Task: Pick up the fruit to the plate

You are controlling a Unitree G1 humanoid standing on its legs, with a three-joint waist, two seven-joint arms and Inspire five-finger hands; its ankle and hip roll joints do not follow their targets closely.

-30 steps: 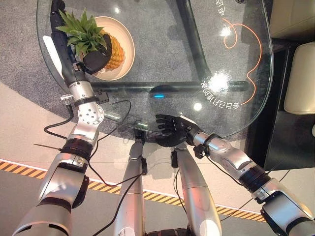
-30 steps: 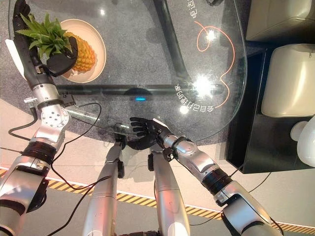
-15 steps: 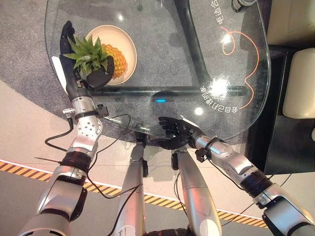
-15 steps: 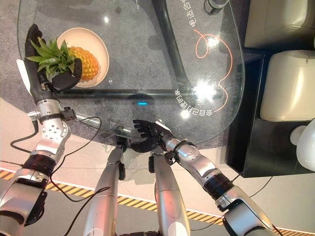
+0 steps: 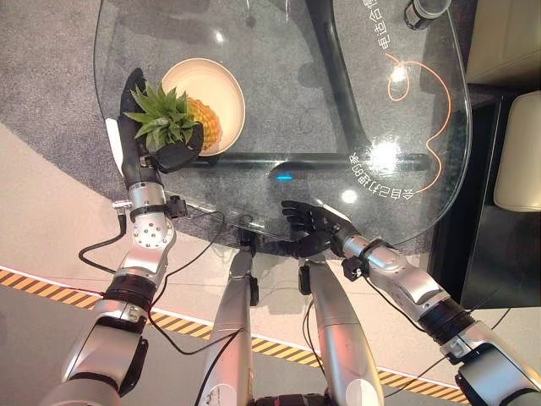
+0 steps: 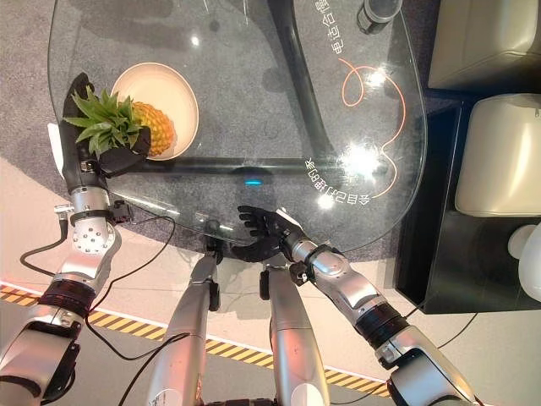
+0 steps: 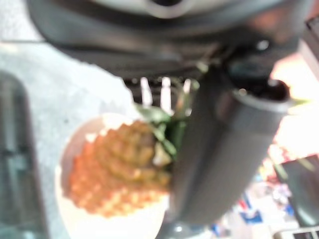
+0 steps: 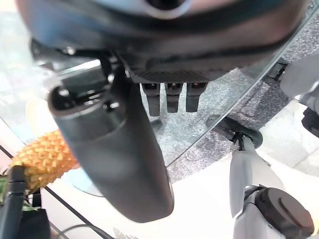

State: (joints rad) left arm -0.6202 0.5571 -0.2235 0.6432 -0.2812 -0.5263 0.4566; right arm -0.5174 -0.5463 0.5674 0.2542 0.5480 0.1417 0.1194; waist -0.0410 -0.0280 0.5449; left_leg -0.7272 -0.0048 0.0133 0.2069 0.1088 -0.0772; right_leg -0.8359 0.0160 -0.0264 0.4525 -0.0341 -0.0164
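My left hand [image 5: 148, 139] is curled round the leafy crown of the pineapple [image 5: 200, 124], whose body lies on the plate [image 5: 221, 80]; I'd loosen gently so it doesn't roll. Right hand [image 5: 314, 230] idle, fingers spread, at the table's [image 5: 321, 93] near edge

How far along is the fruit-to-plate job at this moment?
Nearly done. The pineapple already lies with its body on the plate on the glass table. In hand: the left hand grips its leafy crown. Left: letting go. The right hand rests open at the table's near edge.
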